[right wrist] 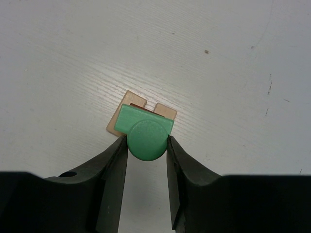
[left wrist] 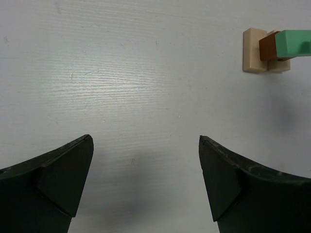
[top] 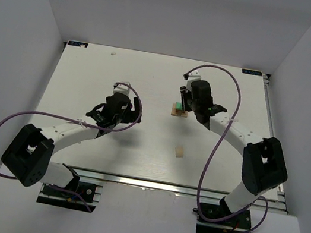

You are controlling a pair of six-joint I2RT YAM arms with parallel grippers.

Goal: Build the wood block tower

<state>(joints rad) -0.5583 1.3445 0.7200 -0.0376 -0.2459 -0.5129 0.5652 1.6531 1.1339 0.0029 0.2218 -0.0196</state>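
The wood block tower point(top: 178, 110) stands on the white table right of centre. In the right wrist view it shows pale tan base blocks point(right wrist: 134, 99) and a green rectangular block point(right wrist: 142, 117), with a sliver of brown between. My right gripper point(right wrist: 147, 144) is directly over it, shut on a round green cylinder block point(right wrist: 148, 141) at the tower's top; I cannot tell if the cylinder rests on the stack. My left gripper point(left wrist: 146, 145) is open and empty over bare table, left of the tower point(left wrist: 268, 47). In the top view it point(top: 127, 110) sits well apart from the right gripper point(top: 183, 104).
A loose pale tan block point(top: 179, 151) lies on the table nearer the arm bases, below the tower. White walls surround the table on three sides. The purple cables loop beside each arm.
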